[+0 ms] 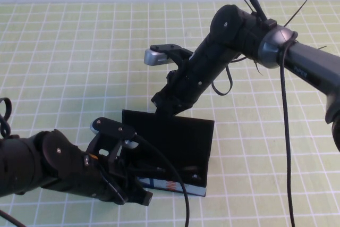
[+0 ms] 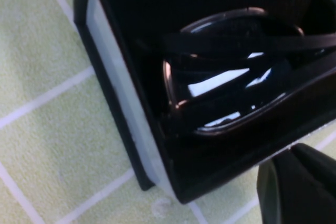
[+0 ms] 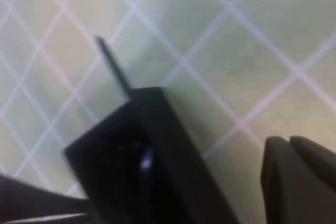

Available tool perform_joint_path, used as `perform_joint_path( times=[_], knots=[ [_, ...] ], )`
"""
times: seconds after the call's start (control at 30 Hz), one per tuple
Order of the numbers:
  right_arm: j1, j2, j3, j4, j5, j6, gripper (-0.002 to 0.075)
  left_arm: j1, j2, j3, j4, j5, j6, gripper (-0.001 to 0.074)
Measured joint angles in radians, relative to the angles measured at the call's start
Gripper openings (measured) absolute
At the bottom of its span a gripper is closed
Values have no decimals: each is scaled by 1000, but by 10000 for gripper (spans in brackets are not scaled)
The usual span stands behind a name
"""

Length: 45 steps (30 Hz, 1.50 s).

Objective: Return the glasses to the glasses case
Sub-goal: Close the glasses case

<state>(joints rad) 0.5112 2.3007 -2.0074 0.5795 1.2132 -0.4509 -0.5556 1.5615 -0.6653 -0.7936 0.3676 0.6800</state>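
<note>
Left wrist view: black glossy-lensed glasses lie inside the glasses case.

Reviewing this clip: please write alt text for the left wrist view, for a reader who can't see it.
The black-framed glasses lie folded inside the open black glasses case, lenses catching light. The case sits on a green gridded mat, and part of the left pincer shows dark at one corner.

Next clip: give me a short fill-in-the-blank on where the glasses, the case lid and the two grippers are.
1. The glasses lie ___ the glasses case.
2. The case's lid stands ___.
3. The ___ gripper is at the lid's top edge.
4. The left gripper is low at the case's ___ edge, near the blue-and-white print.

Missing words: inside; open; right; front
</note>
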Motion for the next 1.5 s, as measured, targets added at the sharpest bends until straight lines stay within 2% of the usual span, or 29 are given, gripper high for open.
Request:
perform_joint_path(
  times=[0.27, 0.43, 0.63, 0.97, 1.33, 1.5],
  knots=[
    [17, -128, 14, -4, 0, 40, -17, 0, 0, 0, 0, -15, 0, -3],
    [17, -227, 129, -13, 5, 36, -17, 0, 0, 0, 0, -15, 3, -3],
    [17, -246, 182, -117, 6, 9, -18, 0, 0, -2, 0, -7, 11, -3],
    [-55, -210, 184, -170, -227, 137, -18, 0, 0, -2, 0, 5, 18, -3],
    [-80, -102, 186, -156, -111, 130, -18, 0, 0, -2, 0, 7, 20, -3],
    [-81, -102, 186, -54, -55, 65, -18, 0, 0, -2, 0, 7, 21, -3]
  ],
)
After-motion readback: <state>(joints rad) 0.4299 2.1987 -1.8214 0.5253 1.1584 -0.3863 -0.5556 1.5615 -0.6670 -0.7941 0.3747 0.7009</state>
